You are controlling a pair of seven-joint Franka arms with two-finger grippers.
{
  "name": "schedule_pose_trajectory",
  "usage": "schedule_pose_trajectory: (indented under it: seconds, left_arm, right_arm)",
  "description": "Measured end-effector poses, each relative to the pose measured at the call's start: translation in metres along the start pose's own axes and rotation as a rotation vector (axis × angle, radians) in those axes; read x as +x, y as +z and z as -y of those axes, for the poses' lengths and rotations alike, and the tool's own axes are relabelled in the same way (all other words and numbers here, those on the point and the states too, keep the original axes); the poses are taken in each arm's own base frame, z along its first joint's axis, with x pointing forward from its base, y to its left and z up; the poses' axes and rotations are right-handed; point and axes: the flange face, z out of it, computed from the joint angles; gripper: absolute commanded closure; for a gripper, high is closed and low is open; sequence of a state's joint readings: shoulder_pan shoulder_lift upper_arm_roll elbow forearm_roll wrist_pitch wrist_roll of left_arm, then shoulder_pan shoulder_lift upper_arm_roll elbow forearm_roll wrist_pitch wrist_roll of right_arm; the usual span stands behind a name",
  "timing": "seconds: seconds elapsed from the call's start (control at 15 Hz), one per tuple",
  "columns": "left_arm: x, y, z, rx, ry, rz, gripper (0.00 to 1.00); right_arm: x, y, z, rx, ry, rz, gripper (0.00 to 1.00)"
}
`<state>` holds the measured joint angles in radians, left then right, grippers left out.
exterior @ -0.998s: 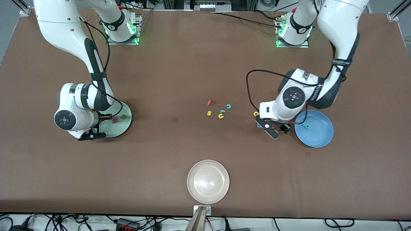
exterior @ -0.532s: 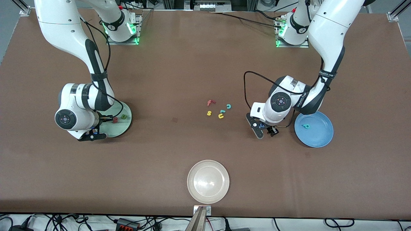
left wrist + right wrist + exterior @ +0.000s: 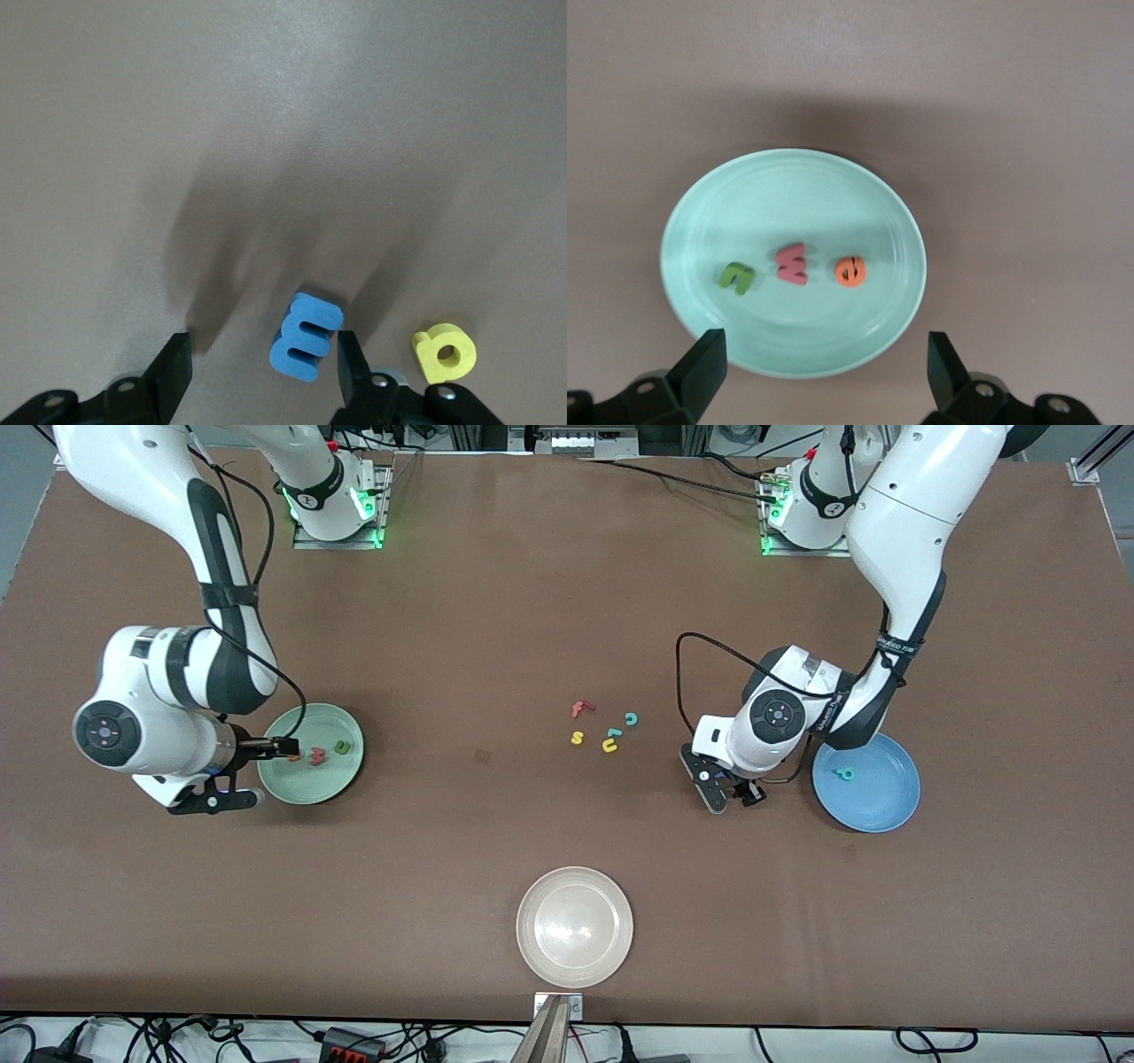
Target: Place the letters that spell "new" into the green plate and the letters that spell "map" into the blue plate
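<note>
Left gripper (image 3: 261,376): down at the table, jaws partly open around the blue m (image 3: 306,336), contact unclear; yellow a (image 3: 444,352) just beside.
Right gripper (image 3: 824,363): jaws wide, empty, over the green plate (image 3: 700,221), which holds three letters: green n (image 3: 735,278), salmon w (image 3: 792,264), orange e (image 3: 850,270).
Blue plate (image 3: 886,802): one teal p (image 3: 845,773).
No legible writing.

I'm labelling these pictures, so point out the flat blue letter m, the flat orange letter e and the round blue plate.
flat blue letter m (image 3: 306,336), left wrist view, its middle.
flat orange letter e (image 3: 850,271), right wrist view, its centre.
round blue plate (image 3: 877,797), front view, bare floor.
</note>
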<state>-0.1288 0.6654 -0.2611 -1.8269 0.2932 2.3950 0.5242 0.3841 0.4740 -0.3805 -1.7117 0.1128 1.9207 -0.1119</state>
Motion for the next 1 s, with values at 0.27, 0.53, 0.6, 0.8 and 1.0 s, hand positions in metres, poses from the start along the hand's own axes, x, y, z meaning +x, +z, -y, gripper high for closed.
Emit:
schedule_pose_trajectory:
  seconds: [0.27,0.53,0.6,0.8,1.0]
  left_arm:
    - [0.002,0.002,-0.003,-0.002,0.006,0.002,0.28]
    - [0.003,0.004,-0.007,-0.005,0.013,0.005,0.76]
    - [0.004,0.002,-0.006,-0.002,0.013,0.003,0.88]
    - [0.005,-0.001,-0.006,0.002,0.015,-0.001,0.95]
    - [0.005,-0.006,-0.004,0.006,0.013,-0.002,0.95]
  right_arm:
    - [-0.004,-0.037,0.005,0.011,0.099,0.042,0.00]
    - [0.001,-0.067,0.007,0.010,0.124,-0.003,0.00]
    - [0.002,-0.071,0.004,0.011,0.130,-0.010,0.00]
    - [0.003,-0.087,-0.008,0.009,0.148,-0.040,0.00]
    - [0.003,-0.116,-0.014,0.007,0.158,-0.082,0.00]
